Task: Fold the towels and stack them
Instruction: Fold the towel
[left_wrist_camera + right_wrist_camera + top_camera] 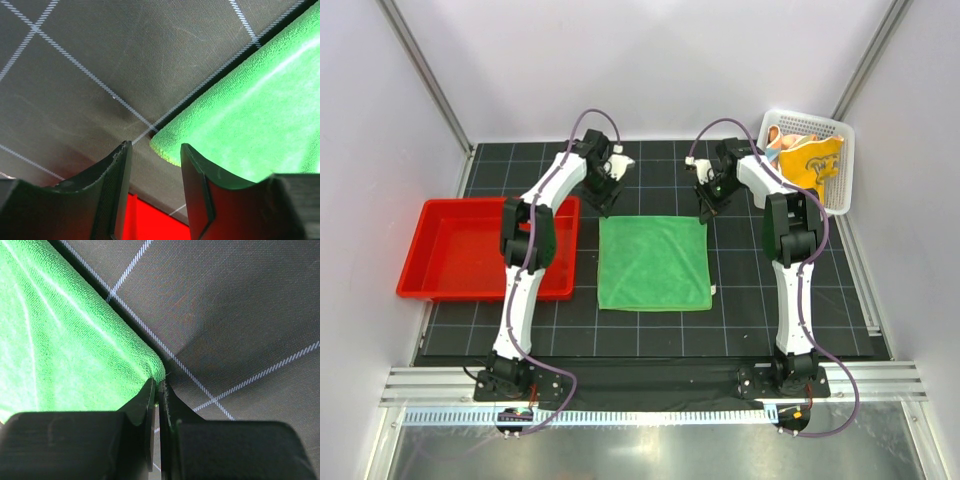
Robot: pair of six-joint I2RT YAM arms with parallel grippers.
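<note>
The green towel (653, 263) lies spread flat in the middle of the black surface (750, 320), which is ruled with a thin white grid, boxed in by plain pale walls (650, 60) and edged by a metal rail (650, 385) on the near side. The right fingers (142, 407) are pressed together, pinching the towel's far right corner, while the left fingers (112, 180) stand spread, its far left corner showing in the gap between them, ungripped. A red tray (460, 250) sits at the left, and an orange towel (815, 160) is bunched in the white basket (840, 170) at the far right.
</note>
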